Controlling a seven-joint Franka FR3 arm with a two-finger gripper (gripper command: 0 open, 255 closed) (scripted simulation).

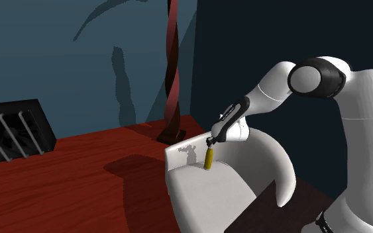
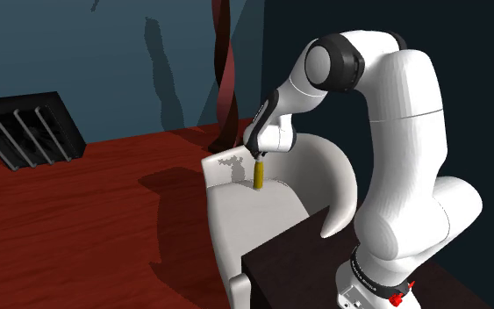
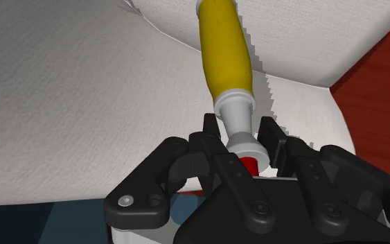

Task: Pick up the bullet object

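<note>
Teal walls and a red-brown floor (image 1: 65, 192) frame a white armchair (image 1: 208, 198), and the bullet (image 1: 209, 159) hangs over its seat close to the backrest, directly below the hand (image 1: 211, 141). Both fingers of the hand (image 3: 245, 135) are clamped on the bullet's (image 3: 224, 52) narrow white end, so its long axis runs on from the hand, near upright, with the yellow body pointing down at the cushion. Whether the lower tip touches the seat I cannot tell; judging from this, what remains is a straight rise along that axis, clear of the chair.
</note>
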